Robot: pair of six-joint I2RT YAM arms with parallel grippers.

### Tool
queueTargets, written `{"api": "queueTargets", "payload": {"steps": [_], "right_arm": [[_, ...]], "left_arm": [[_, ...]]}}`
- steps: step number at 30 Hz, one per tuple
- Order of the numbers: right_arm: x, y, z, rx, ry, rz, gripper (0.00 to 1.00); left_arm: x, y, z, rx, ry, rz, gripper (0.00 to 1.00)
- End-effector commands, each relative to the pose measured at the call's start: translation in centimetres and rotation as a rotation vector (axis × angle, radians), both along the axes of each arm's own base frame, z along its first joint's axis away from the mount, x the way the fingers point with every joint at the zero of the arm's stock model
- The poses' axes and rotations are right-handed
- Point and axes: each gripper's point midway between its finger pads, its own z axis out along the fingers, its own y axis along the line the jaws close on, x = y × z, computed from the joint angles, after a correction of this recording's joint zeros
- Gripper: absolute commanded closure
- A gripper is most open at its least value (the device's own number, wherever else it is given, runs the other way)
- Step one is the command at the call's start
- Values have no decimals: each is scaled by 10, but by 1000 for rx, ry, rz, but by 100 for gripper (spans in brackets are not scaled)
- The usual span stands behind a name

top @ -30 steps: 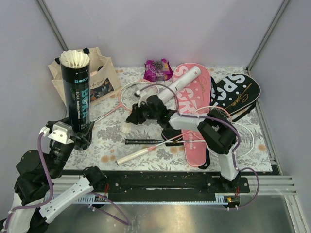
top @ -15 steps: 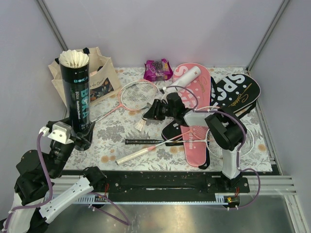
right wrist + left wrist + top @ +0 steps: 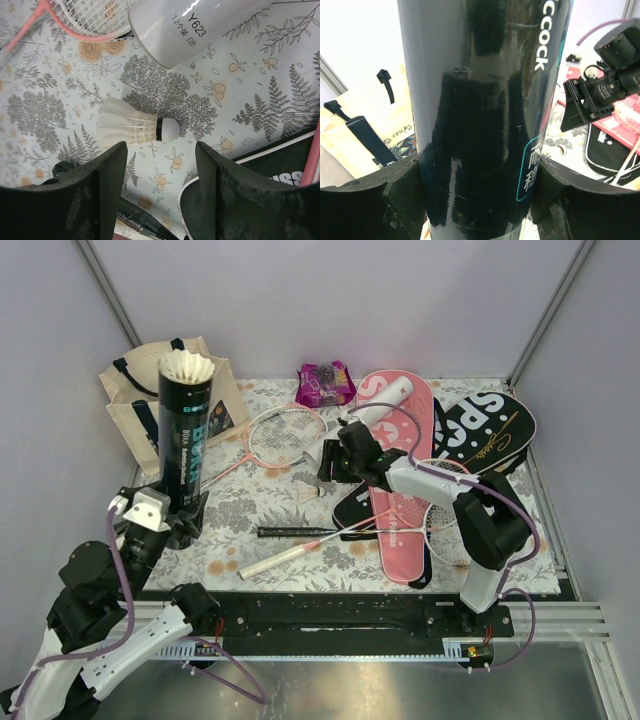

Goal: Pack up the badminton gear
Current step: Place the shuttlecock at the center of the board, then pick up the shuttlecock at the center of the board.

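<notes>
Well to the left of the pink "SPORT" cover (image 3: 402, 475), near the front-left corner of the flowered cloth (image 3: 240, 510), the left gripper (image 3: 183, 518) was clamped on the lower part of the black tube (image 3: 186, 435). The left wrist view showed its dark fingers (image 3: 402, 187) pressed against both sides of the glossy tube wall. The tube stood nearly upright, with white shuttlecock feathers (image 3: 188, 367) showing at its open top. Whether its base rested on the cloth could not be told.

Just left of the pink cover's far half, the right gripper (image 3: 327, 470) hung over the cloth with its jaws apart and nothing between them. A loose shuttlecock (image 3: 132, 126) lay on its side on the cloth just beyond the fingertips (image 3: 112, 160), touching neither.

The white tube (image 3: 378, 410) lay slanted across the pink cover's far end, its lower end reaching past the cover's left edge toward a pink-framed racket (image 3: 283, 437). A white-framed racket head (image 3: 455, 502) lay at the cover's right edge, and the black cover (image 3: 492, 428) lay further right. Left of the pink cover's near half, a black racket handle (image 3: 290, 532) and a white one (image 3: 280, 558) rested on the cloth. Just beyond the cover's far-left corner sat a purple snack packet (image 3: 325, 383), and well to the left, behind the black tube, stood a cream tote (image 3: 135, 400).
</notes>
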Motion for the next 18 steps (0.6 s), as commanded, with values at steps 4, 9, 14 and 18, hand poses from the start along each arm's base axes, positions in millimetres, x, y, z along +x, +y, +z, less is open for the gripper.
{"api": "queueTargets", "payload": {"steps": [4,9,14,18], "right_arm": [[-1,-2,24,-268,-150,-55,35],[-4,30,26,-280,-189,-57,35],[-5,50,19,-370,-208,-41,35],[-5,60,12,-482,-240,-23,35]], "left_arm": [[11,0,-4,-7,-31,47,56],[5,2,-1,-46,-46,32,57],[-6,11,15,-116,-77,26,57],[-9,15,15,-127,-81,28,57]]}}
